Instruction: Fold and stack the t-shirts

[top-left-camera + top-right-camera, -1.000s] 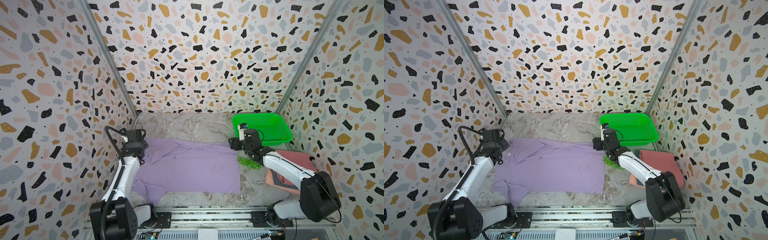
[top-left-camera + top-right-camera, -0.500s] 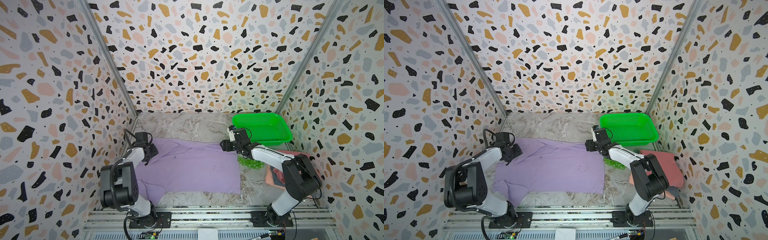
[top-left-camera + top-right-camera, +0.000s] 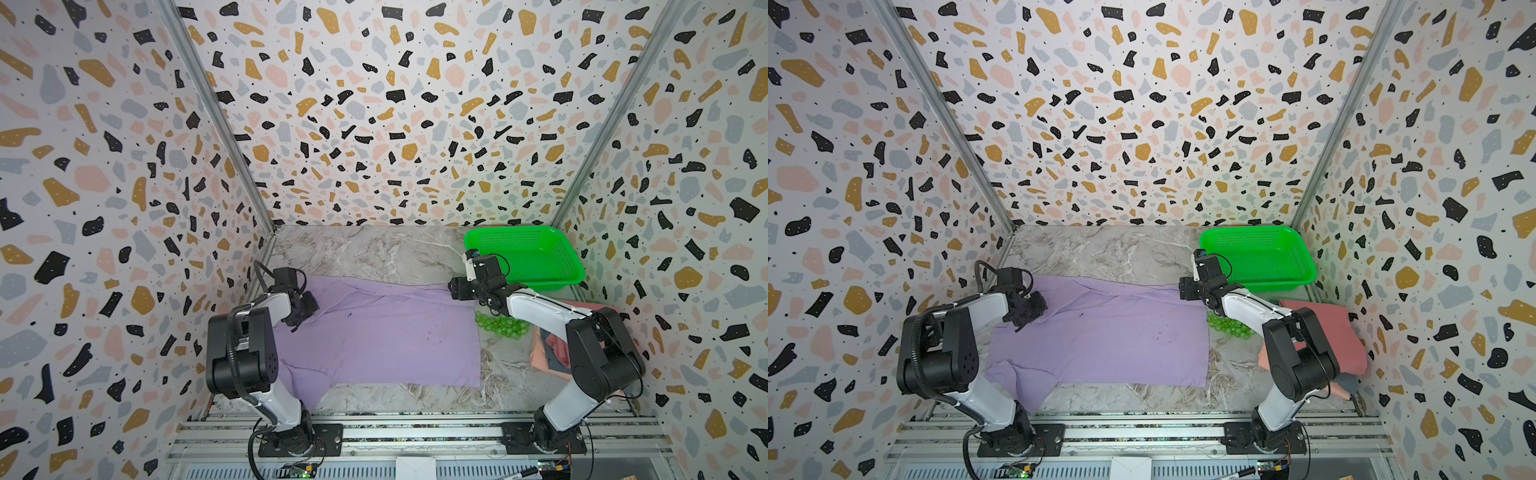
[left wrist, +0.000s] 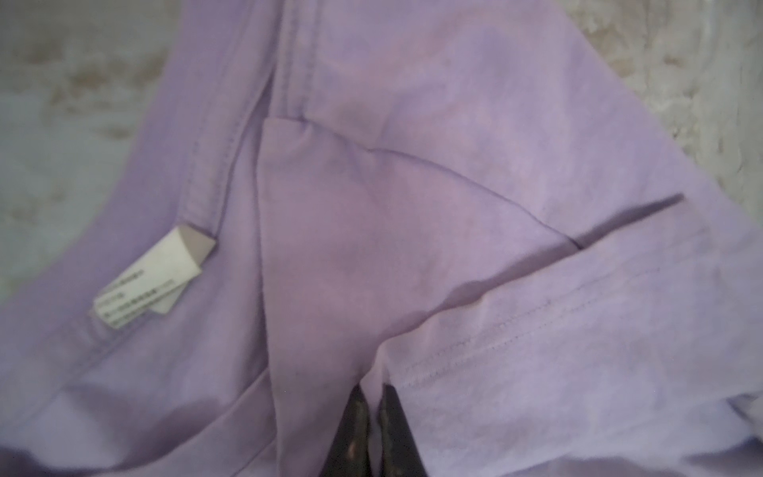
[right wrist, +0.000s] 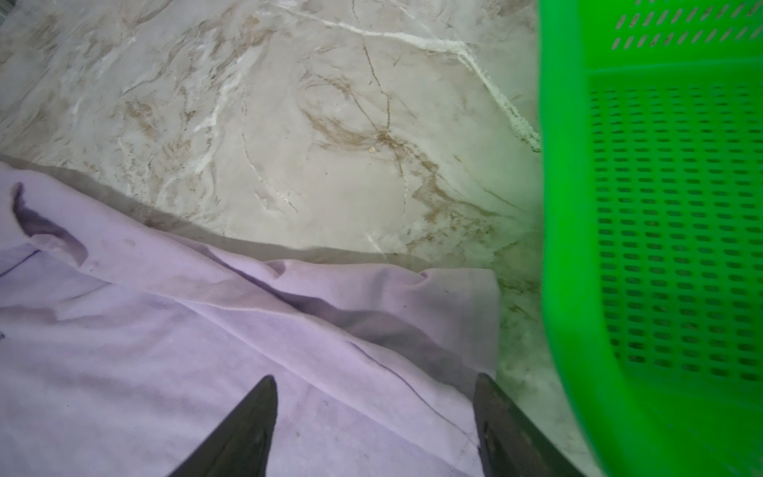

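A large lavender t-shirt (image 3: 374,332) (image 3: 1100,336) lies spread on the marble table. My left gripper (image 3: 309,305) (image 3: 1038,305) is down at its far left corner. In the left wrist view the gripper (image 4: 373,386) is shut on a pinched ridge of the lavender cloth (image 4: 413,206) beside a stitched hem. My right gripper (image 3: 455,288) (image 3: 1185,288) stands open over the shirt's far right corner (image 5: 165,351), its jaws (image 5: 373,378) wide apart with nothing between them. Folded pink and salmon t-shirts (image 3: 548,349) (image 3: 1325,324) lie stacked at the right, partly behind the right arm.
A green mesh basket (image 3: 523,257) (image 3: 1258,257) (image 5: 660,206) stands at the back right, close to the right gripper. Small green balls (image 3: 498,326) (image 3: 1229,326) cluster under the right arm. A white label (image 4: 144,285) shows at the shirt's collar. Patterned walls enclose three sides.
The left gripper came down onto the shirt's far left corner and shut on the cloth. The right gripper moved left and lower to the far right corner, staying open.
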Controlling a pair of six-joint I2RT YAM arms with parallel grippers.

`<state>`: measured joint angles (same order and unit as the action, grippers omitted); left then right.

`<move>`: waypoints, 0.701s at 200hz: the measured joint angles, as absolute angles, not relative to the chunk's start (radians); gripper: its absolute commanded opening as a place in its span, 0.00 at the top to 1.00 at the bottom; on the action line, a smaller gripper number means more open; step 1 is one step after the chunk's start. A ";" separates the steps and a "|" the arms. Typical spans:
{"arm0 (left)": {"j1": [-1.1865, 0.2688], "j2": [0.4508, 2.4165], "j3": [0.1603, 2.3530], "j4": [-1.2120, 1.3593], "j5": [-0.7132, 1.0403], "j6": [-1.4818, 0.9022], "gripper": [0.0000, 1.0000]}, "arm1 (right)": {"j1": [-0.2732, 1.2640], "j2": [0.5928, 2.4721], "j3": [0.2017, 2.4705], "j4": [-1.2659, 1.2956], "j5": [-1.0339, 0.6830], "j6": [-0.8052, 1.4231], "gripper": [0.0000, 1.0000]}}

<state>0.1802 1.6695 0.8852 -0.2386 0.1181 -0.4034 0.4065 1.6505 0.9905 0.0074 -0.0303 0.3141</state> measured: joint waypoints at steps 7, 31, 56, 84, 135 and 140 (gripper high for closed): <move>0.180 1.666 0.891 -0.250 0.116 -0.405 1.00 | 0.402 1.658 0.998 0.002 -0.032 0.308 0.26; 0.180 1.646 0.941 -0.300 0.098 -0.405 1.00 | 0.393 1.691 1.019 -0.003 -0.047 0.281 0.27; 0.181 1.612 1.013 -0.336 0.086 -0.404 1.00 | 0.393 1.732 1.031 -0.009 -0.074 0.231 0.28; 0.186 1.590 1.064 -0.353 0.073 -0.399 1.00 | 0.393 1.763 1.038 -0.043 -0.106 0.149 0.30; 0.231 1.581 1.065 -0.393 0.060 -0.381 1.00 | 0.379 1.795 1.067 -0.072 -0.123 0.049 0.32; 0.237 1.581 1.065 -0.395 0.061 -0.381 1.00 | 0.379 1.800 1.073 -0.075 -0.126 0.039 0.32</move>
